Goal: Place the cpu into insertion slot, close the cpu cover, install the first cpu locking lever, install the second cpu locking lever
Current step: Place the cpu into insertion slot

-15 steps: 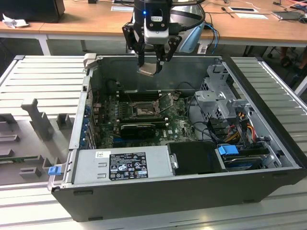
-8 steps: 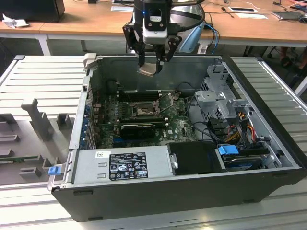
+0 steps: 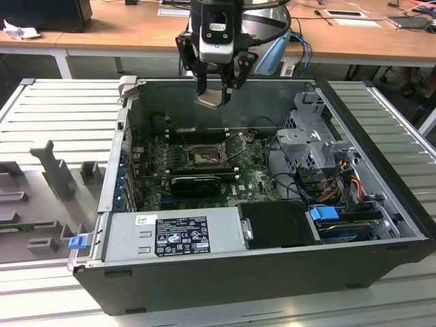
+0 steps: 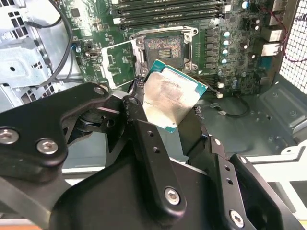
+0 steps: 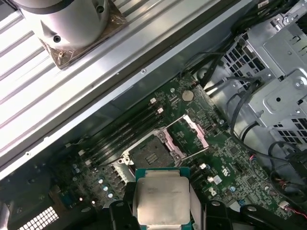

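Observation:
My gripper point(image 3: 216, 92) hangs above the inside of the open computer case and is shut on the cpu point(image 3: 210, 101), a flat silvery square chip with a green edge. In the second wrist view the cpu point(image 4: 170, 98) point(image 5: 160, 199) sits tilted between the black fingers point(image 4: 139, 115), high above the board. The insertion slot point(image 3: 204, 158) point(image 4: 165, 47) point(image 5: 147, 154) lies bare on the green motherboard, its dark centre showing. The cpu cover point(image 4: 116, 64) point(image 5: 190, 136), a thin metal frame, is swung open beside the slot.
Long black memory slots point(image 4: 168, 12) run along one side of the socket, and a black expansion card point(image 3: 196, 182) along the other. A grey power supply box point(image 3: 174, 235) fills the case front. A metal drive cage point(image 3: 310, 146) with cables stands at the exterior view's right.

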Motion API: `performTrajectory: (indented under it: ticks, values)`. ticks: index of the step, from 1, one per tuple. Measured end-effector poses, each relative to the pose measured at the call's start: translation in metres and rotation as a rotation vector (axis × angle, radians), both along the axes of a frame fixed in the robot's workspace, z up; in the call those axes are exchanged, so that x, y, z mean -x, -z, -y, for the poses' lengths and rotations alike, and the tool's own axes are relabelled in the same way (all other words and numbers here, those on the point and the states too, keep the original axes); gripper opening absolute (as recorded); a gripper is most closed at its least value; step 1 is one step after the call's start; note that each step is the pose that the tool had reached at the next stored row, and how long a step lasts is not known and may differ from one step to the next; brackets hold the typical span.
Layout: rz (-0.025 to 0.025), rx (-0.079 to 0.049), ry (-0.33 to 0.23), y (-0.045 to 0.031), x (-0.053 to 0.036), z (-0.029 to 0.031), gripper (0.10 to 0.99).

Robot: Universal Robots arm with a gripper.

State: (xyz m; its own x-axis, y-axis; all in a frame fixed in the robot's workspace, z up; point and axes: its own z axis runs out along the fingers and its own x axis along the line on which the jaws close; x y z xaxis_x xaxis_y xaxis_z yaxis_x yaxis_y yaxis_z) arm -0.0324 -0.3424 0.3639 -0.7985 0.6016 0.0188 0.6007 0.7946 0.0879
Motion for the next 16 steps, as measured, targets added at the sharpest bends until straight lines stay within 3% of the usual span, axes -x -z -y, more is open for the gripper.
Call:
performTrajectory:
  ticks: [11,16]
  values:
    - [0.0,0.0,0.096,0.0018,0.0,0.0,0.529]
    - [-0.0001,0.0,0.113,0.0043,0.0,0.0,0.529]
